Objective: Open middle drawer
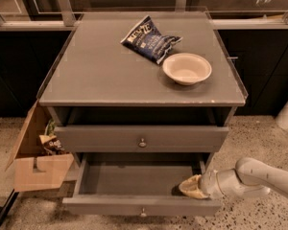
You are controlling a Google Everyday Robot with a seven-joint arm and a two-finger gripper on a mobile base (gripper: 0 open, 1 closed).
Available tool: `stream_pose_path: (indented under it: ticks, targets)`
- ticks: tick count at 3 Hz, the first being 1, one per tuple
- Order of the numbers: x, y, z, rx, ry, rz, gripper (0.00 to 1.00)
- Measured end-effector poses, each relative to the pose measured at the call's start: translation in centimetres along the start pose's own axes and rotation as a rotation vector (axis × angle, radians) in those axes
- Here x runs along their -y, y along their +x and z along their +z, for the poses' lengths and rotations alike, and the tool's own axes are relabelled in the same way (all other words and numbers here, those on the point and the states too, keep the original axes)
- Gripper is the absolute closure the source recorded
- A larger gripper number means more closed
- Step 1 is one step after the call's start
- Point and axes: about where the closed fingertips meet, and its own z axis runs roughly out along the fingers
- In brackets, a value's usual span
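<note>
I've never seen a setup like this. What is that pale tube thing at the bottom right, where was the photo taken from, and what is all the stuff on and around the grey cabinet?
The pale tube is a robot's arm, reaching in from the right. At its tip is the gripper, the robot's two-fingered hand. It sits at the right front corner of the pulled-out middle drawer. I cannot tell whether it holds anything, and the rest of that drawer looks empty.

There is only one camera view. It looks down on the grey cabinet from the front, and where the camera is fixed is not known.

On the cabinet's top lie a dark blue bag of chips and, beside it, an empty pale bowl. The upper drawer sticks out far less. On the floor to the left stands an open cardboard box.
</note>
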Motion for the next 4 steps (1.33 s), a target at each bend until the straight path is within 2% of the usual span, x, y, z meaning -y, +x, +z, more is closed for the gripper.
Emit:
stream_pose_path:
  ticks: [1, 2, 3, 4]
  targets:
    - [0.0, -0.2, 0.0, 0.000, 0.000, 0.000, 1.00]
    - [-2.5, 1.1, -1.1, 0.038, -0.024, 0.045, 0.98]
    - [-2.5, 1.1, -1.1, 0.038, -0.024, 0.045, 0.78]
    - [-4.5, 2.2, -1.8, 0.066, -0.042, 0.083, 0.54]
